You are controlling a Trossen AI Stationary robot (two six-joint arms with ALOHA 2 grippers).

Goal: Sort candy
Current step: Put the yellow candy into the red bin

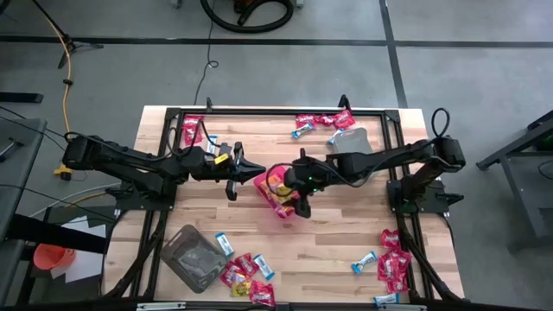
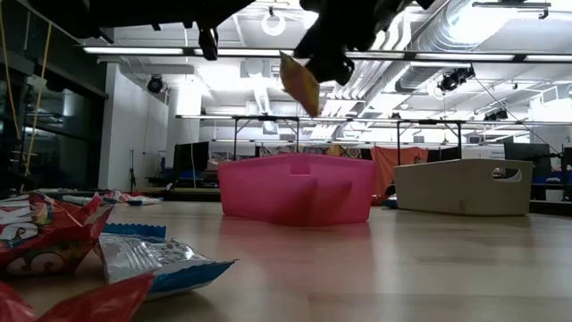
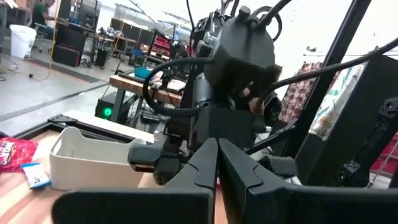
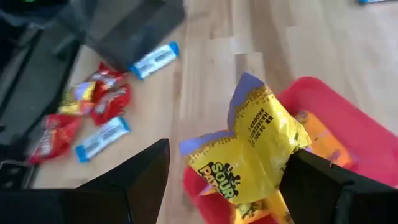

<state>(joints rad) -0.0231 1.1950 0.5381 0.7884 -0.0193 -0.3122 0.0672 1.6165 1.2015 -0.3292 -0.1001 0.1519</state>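
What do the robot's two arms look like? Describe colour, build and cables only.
Both arms are black, built of jointed segments. The left arm has a yellow mark near its wrist. Black cables loop along the right arm. Each end effector has two dark, tapered, wedge-shaped fingers.

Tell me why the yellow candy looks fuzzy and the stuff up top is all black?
In the right wrist view the yellow candy sits very close to the camera, but it is fairly sharp; the things behind it blur. In the low view bright ceiling lights behind turn the right end effector into a dark shape; the near wrappers are soft too.
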